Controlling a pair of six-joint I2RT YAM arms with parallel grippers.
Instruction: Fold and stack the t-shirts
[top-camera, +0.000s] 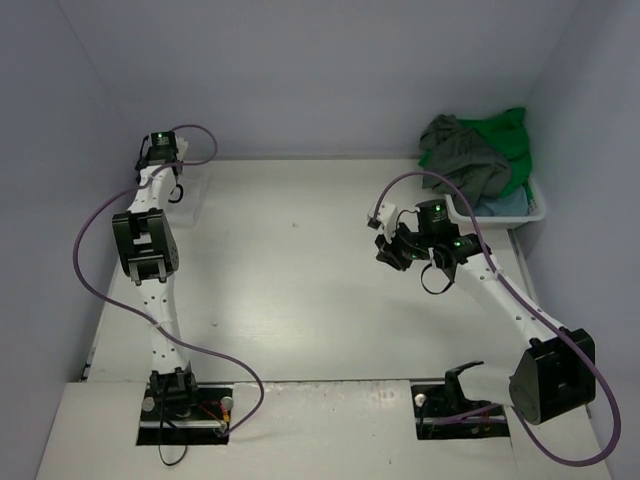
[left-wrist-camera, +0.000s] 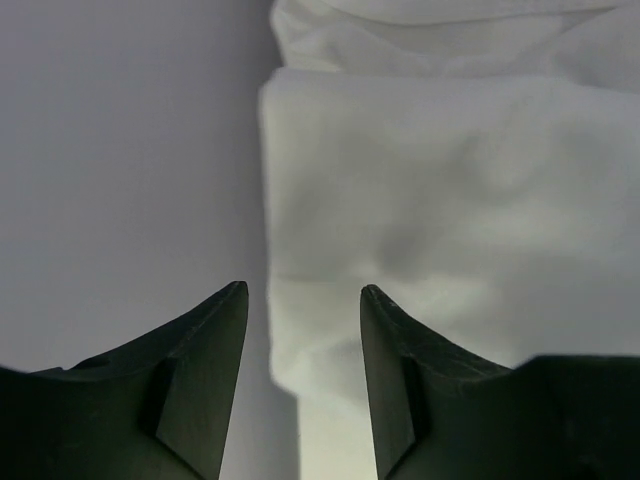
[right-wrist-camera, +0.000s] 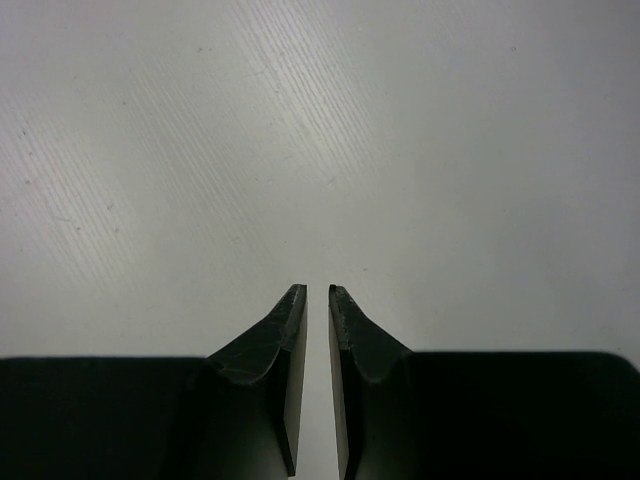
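Observation:
A folded white t-shirt (left-wrist-camera: 450, 200) lies at the table's far left (top-camera: 193, 196), next to the left wall. My left gripper (left-wrist-camera: 304, 290) hangs over its left side. Its jaws stand apart with nothing between them, and the fingertips (left-wrist-camera: 232, 300) straddle the shirt's edge. A dark grey-olive t-shirt (top-camera: 465, 155), a bright green one (top-camera: 515, 150) and a light blue one (top-camera: 505, 203) are heaped in the basket. My right gripper (top-camera: 386, 254) hovers over bare table right of centre. In the right wrist view its jaws (right-wrist-camera: 318, 290) are almost together, with nothing in them.
The white plastic basket (top-camera: 538, 208) stands at the back right corner against the wall. Grey walls close in the table on the left, back and right. Purple cables loop from both arms.

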